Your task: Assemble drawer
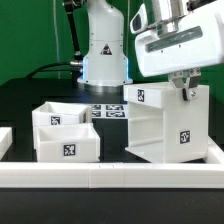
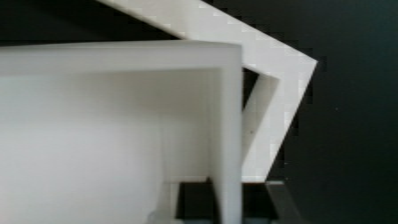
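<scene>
the gripper (image 1: 187, 93) meets the top edge of the drawer frame (image 1: 160, 130), its fingertips closed on it (gripping, not only straddling); its upper body is cut off by the exterior view's edge; right at the hand, the wrist view gives only a blurred white panel (image 2: 107, 130) running out of the picture; beyond the hand the marker board (image 1: 108, 110) is partly hidden behind the drawer frame and the drawer boxes (image 1: 65, 135), its tags unreadable
</scene>
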You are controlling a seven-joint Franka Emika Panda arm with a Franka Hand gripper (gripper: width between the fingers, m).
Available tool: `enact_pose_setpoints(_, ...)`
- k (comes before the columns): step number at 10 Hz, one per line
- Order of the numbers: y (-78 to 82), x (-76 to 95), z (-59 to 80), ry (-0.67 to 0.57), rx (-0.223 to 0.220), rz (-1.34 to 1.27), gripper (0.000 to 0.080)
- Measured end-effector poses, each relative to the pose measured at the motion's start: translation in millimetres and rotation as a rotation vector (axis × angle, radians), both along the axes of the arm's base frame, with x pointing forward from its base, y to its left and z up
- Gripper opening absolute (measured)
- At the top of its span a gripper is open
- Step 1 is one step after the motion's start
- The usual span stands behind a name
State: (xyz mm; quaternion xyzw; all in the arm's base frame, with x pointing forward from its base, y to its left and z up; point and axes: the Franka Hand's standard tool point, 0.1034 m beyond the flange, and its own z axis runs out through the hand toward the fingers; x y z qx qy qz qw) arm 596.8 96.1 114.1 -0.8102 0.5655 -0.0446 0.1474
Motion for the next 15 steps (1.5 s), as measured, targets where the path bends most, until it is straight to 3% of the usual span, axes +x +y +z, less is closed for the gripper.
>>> enact_pose_setpoints(5,-2.4,4.5,-3.4,0.057,0.127,-0.315,0.0045)
enact_pose_setpoints(11,1.5,43.4,-5.8,0.05,0.158,-0.312,0.0046)
enact_pose_setpoints(15,1.9,48.3,-10.2,0.108,0.175,-0.321,0.0048)
